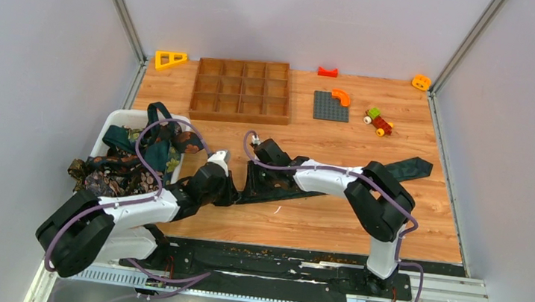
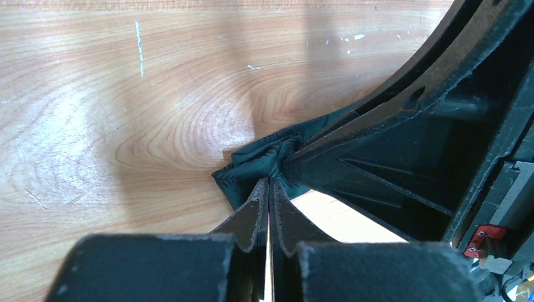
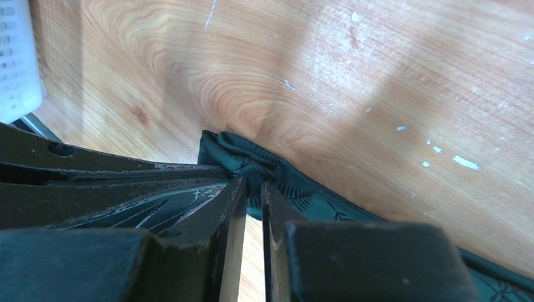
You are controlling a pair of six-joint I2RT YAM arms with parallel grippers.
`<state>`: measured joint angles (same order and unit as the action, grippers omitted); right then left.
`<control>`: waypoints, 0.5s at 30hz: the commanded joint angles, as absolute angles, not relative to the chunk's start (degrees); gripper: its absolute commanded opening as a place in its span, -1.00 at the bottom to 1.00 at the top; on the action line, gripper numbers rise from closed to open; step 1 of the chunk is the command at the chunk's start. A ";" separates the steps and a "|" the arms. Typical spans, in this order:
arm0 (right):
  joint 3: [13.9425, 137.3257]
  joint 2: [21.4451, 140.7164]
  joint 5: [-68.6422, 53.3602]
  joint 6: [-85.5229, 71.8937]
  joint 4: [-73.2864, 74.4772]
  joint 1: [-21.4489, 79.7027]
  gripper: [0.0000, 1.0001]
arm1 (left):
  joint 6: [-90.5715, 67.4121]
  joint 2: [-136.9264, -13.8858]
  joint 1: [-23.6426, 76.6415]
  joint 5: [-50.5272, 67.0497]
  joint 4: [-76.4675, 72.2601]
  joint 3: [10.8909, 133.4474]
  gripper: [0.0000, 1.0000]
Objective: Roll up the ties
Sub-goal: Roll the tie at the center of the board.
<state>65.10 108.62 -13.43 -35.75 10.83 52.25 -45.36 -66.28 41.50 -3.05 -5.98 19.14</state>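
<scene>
Loads of bare desk on the near side of the dark tie. Cramped at its bunched end though: left end effector and right end effector nose to nose, white bin just left. Back strip taken up by wooden tray and toy car.

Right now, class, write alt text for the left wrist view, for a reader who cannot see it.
The left gripper is shut on the bunched end of a dark green tie on a wooden table. The right gripper reaches in from the right, its tips at the same bunch.
</scene>
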 commanded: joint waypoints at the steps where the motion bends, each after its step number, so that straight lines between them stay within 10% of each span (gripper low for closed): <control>1: 66.20 110.10 -11.65 -34.32 12.44 52.62 -0.73 | -43.71 -64.98 41.66 -3.62 -3.85 20.02 -0.83; 8: 64.55 110.32 -10.55 -33.26 12.20 52.62 -0.82 | -43.75 -58.90 41.66 -6.45 3.82 21.88 -0.16; 15: 62.26 110.32 -10.87 -33.39 10.01 52.60 -0.84 | -46.27 -54.58 41.50 -8.66 8.22 20.98 -0.14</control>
<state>64.42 108.77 -12.99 -35.22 9.65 52.34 -44.82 -56.14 41.58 -6.59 5.06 20.12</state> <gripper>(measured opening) 0.085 0.430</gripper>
